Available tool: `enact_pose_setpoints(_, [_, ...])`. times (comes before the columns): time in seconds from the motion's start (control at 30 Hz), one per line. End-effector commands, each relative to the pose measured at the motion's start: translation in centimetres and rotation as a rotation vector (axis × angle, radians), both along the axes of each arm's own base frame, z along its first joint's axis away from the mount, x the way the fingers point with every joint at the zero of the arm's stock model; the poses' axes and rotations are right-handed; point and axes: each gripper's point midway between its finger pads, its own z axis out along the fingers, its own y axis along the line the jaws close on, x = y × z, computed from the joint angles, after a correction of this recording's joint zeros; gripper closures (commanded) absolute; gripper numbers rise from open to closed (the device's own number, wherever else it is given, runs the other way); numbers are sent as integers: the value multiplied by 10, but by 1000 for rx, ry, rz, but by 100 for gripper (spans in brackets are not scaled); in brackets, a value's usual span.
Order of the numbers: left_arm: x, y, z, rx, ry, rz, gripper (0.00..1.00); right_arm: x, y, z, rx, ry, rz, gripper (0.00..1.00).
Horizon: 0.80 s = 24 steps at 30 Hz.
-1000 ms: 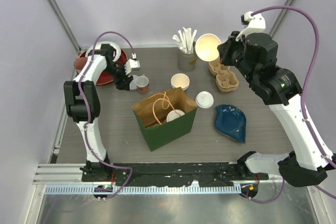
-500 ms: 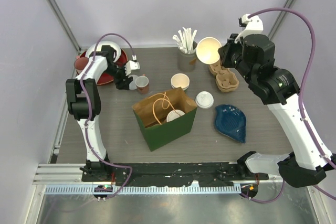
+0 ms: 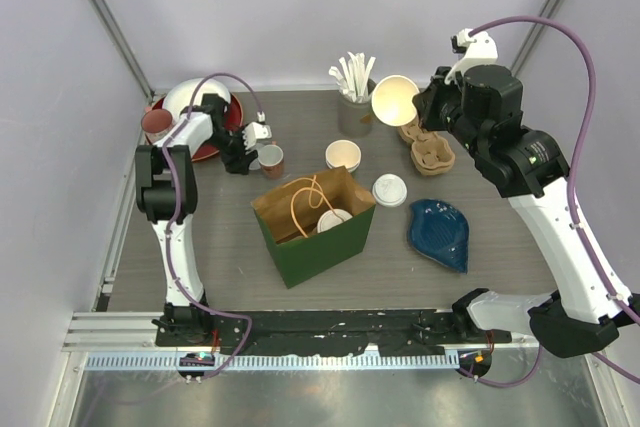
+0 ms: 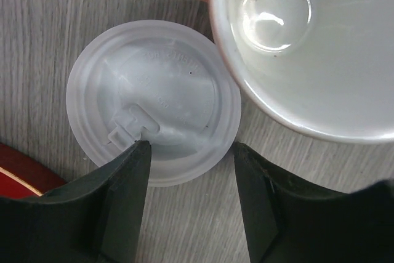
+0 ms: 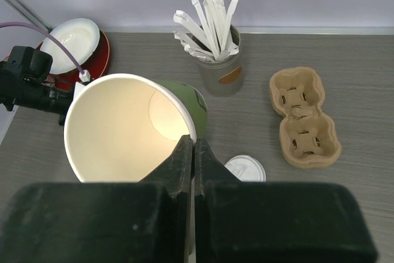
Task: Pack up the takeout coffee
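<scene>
Up behind the bag (image 3: 325, 247), to its right, the right gripper (image 5: 192, 147) pinched tight the rim of a green cup (image 5: 123, 127), lifted clear for packing. Behind the bag's left side, the left gripper (image 4: 191, 147) stood half open over a white lid (image 4: 154, 90), holding nothing. Its jaws had narrowed a little since before.

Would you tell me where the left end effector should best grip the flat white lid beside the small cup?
Probably its thin rim, from straight above: the lid lies flat and the cup crowds one side, so pinch across the free edges.
</scene>
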Motion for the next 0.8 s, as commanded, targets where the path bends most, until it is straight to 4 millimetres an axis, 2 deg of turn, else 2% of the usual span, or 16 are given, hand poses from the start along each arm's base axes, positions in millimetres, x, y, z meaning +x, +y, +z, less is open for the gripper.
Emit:
enact_pose_setpoints(0.0, [11,-2,-2,27,-64,11,44,-5,4,12,26,-38,42,99])
enact_pose_setpoints(0.1, [9,2,-5,45,-72,16,61,-6,8,12,34,-35,70,99])
enact_pose_setpoints(0.13, [7,3,-8,48,-67,18,72,-6,9,12,38,-34,74,99])
enact_pose_setpoints(0.2, [4,4,-11,57,-56,21,83,-6,11,12,45,-31,87,99])
enact_pose_setpoints(0.23, [2,5,-12,63,-50,20,92,-6,12,12,48,-30,87,99])
enact_pose_setpoints(0.3, [-1,8,-13,76,-41,18,100,-7,12,13,51,-30,91,99])
enact_pose_setpoints(0.47, [-3,11,-2,80,-41,62,100,-10,7,12,58,-28,69,99])
enact_pose_setpoints(0.6, [0,13,25,37,-57,170,100,-13,-5,6,53,7,10,99])
enact_pose_setpoints(0.63, [1,11,40,9,-64,219,100,-16,-12,1,44,28,-20,99])
enact_pose_setpoints(0.7, [2,15,54,-20,-78,280,100,-24,-21,-6,36,69,-59,99])
enact_pose_setpoints(0.77, [3,19,77,-44,-107,374,100,-31,-35,-10,26,88,-116,99])
